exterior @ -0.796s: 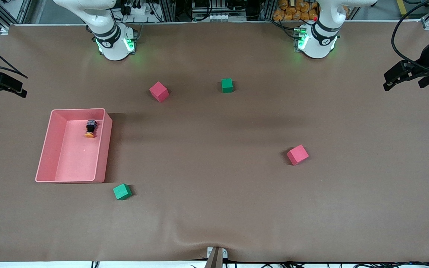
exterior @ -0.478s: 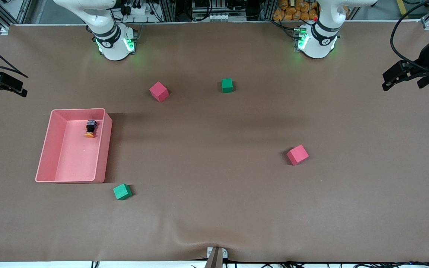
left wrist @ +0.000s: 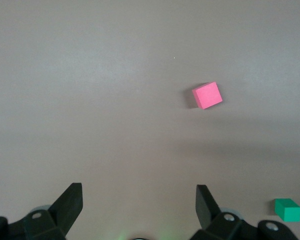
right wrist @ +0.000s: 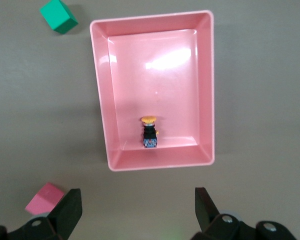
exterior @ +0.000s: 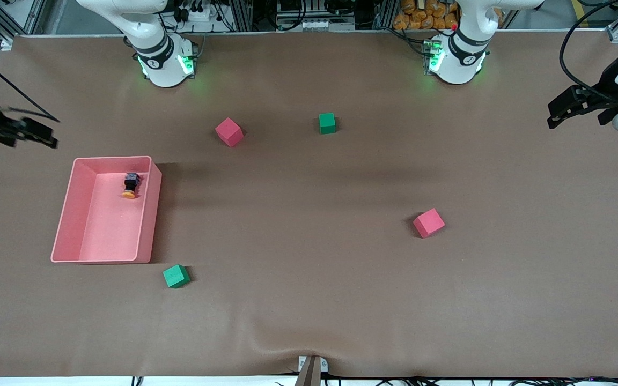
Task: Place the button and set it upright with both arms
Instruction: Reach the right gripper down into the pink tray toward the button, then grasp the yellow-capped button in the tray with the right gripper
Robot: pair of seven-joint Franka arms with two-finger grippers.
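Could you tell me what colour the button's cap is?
Orange, on the button; clearest in the right wrist view.

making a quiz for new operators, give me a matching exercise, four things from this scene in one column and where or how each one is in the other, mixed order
Things:
1. button
2. left gripper
3. right gripper
4. pink tray

Places or states:
A. on the table toward the right arm's end, a green cube beside its corner
B. lying on its side in the tray
C. open, in the air near the tray
D. open, over the left arm's end of the table

Pairs: 1-B, 2-D, 3-C, 4-A
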